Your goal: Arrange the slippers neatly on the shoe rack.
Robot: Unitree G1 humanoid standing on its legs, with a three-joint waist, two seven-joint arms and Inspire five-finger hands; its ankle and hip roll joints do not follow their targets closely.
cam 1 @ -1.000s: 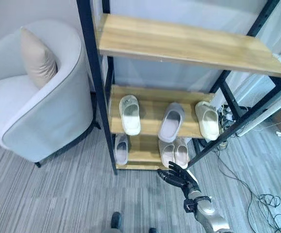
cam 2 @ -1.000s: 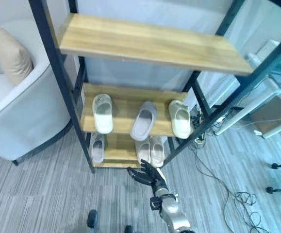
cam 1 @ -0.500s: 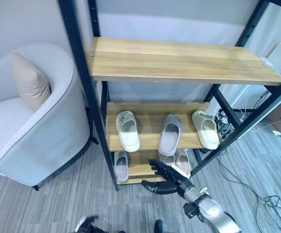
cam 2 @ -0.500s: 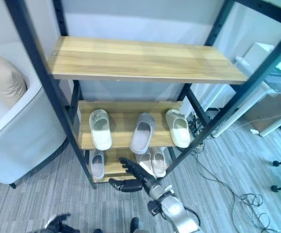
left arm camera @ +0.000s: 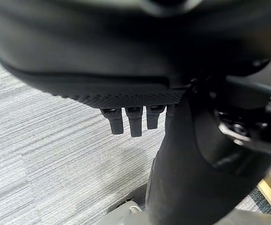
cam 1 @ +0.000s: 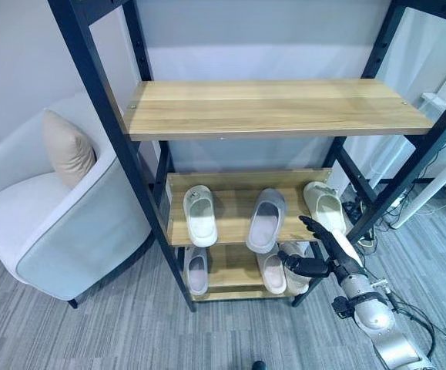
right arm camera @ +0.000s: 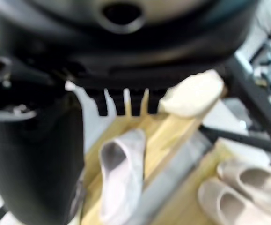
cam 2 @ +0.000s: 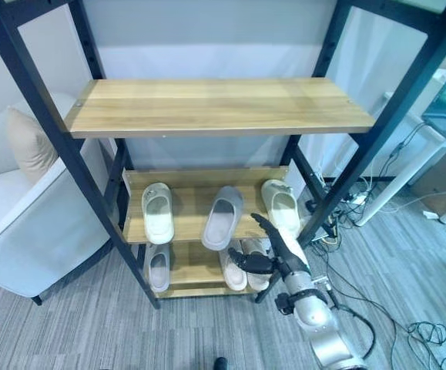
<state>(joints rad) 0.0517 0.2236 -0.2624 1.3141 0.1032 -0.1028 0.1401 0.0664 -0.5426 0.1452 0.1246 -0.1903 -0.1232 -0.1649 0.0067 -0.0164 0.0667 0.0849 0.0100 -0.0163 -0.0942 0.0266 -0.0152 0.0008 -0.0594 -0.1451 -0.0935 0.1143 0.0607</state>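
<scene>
A white slipper (cam 1: 200, 215) and a grey slipper (cam 1: 265, 219) are seen on the shoe rack (cam 1: 238, 202) left of the right robot hand (cam 1: 324, 245), whose fingers are spread wide and empty; a cream slipper (cam 1: 323, 206) lies just behind it, with further slippers (cam 1: 271, 272) below.

What we are failing to make out

The right hand (cam 1: 324, 248) is covering part of the beige pair (cam 1: 273, 271) on the bottom shelf, and we are seeing the cream slipper (right arm camera: 191, 95) blurred, half behind the fingertips (right arm camera: 126, 104).
</scene>
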